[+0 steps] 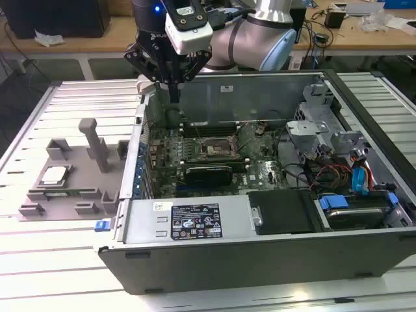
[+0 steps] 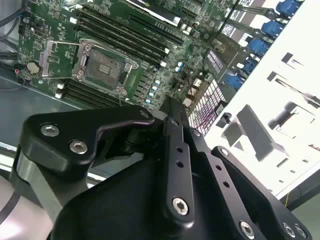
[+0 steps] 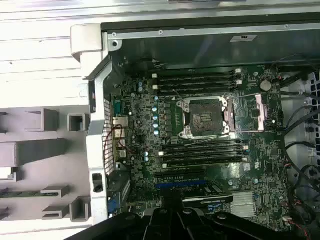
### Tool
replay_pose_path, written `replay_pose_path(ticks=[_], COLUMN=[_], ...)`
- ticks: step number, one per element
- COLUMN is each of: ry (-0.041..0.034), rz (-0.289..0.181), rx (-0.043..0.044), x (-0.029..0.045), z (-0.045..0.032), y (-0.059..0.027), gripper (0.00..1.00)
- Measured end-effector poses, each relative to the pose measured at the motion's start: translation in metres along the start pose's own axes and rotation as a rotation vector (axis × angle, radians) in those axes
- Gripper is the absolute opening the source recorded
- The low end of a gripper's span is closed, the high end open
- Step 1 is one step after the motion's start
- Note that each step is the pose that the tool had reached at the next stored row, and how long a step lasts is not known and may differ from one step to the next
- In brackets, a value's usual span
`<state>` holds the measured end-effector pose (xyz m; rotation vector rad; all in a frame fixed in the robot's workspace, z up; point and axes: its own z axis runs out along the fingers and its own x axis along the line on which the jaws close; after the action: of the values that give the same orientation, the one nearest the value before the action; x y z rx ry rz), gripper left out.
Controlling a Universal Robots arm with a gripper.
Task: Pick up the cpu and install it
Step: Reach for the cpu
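Observation:
The cpu (image 1: 54,174), a small silver square chip, lies flat in a recess of the grey fixture (image 1: 71,188) at the exterior view's left, outside the computer case. My gripper (image 1: 174,96) hangs above the back left corner of the open case (image 1: 195,257), fingers drawn together to one narrow tip with nothing between them. It is well apart from the cpu, higher and further back. The motherboard socket (image 1: 214,148) sits open in the middle of the board, its metal cover (image 3: 250,112) flipped aside; the socket (image 3: 205,117) (image 2: 102,65) appears in both wrist views.
The case's side walls rise around the green motherboard (image 1: 195,162). A drive cage (image 1: 312,130) and loose cables (image 1: 338,172) fill the case's right part. A tall grey post (image 1: 96,146) stands on the fixture. Slatted metal table (image 1: 39,253) surrounds everything.

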<state>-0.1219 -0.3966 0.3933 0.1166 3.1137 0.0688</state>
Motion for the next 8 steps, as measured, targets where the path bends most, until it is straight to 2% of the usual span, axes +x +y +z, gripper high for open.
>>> replay_pose_path(ticks=[1, 8], ry=[0.0000, 0.0141], rz=[0.000, 0.001], rx=[-0.0001, 0.0011], x=[0.0000, 0.0000], z=[0.0000, 0.0000], y=[0.0000, 0.0000], gripper=[0.11, 0.11])
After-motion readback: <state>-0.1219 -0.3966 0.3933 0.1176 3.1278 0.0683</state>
